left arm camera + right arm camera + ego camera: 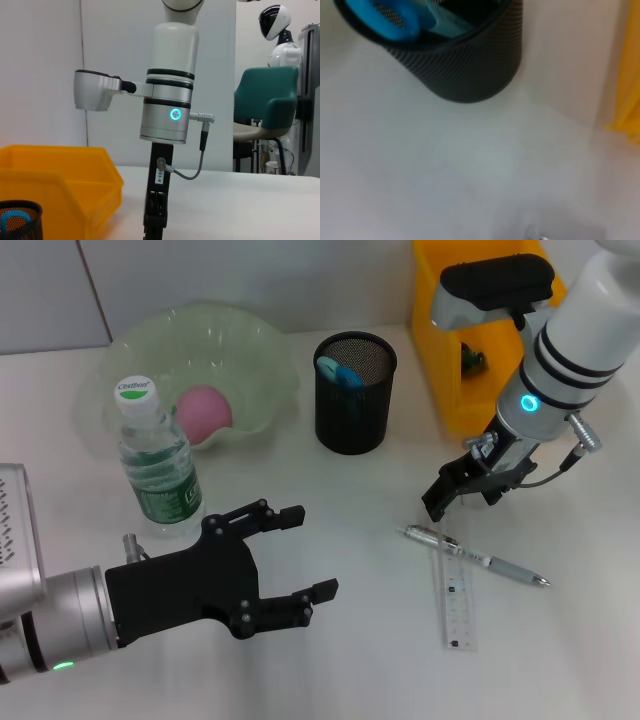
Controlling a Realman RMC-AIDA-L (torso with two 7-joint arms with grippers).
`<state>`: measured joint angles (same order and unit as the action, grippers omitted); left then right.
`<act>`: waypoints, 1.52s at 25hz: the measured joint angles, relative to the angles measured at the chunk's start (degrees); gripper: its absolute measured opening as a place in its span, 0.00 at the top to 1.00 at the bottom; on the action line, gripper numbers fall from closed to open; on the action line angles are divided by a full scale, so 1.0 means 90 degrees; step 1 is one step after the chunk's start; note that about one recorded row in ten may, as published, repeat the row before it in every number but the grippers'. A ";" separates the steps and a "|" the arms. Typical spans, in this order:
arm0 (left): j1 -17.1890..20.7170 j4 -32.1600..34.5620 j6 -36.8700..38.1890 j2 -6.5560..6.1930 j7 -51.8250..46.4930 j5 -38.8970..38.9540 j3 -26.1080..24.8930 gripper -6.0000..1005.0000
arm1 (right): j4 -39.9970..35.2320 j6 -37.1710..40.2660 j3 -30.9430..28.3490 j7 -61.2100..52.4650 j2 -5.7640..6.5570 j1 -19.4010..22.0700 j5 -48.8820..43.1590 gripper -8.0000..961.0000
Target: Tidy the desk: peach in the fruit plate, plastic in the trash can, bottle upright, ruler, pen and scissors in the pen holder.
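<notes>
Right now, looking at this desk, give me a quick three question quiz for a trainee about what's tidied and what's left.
1. True or false: the peach lies in the fruit plate.
2. Which items lie on the desk outside the pen holder? A) scissors and pen B) pen and ruler C) ruler only
3. Which gripper hangs just above the ruler's end?

Key:
1. True.
2. B; the scissors are already in the holder, the bottle stands upright.
3. The right gripper; the left gripper is open near the bottle.
</notes>
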<state>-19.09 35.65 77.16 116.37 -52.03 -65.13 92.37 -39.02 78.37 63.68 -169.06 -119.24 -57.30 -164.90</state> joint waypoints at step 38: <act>-0.0006 -0.0066 0.0026 0.0113 -0.0037 0.0000 -0.0267 0.17 | -0.1516 -0.0014 0.0227 0.0634 0.0034 0.0811 0.0229 0.16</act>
<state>-19.15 35.05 77.39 117.38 -52.36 -65.12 89.97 -52.66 78.25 65.73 -163.36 -118.93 -50.01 -162.84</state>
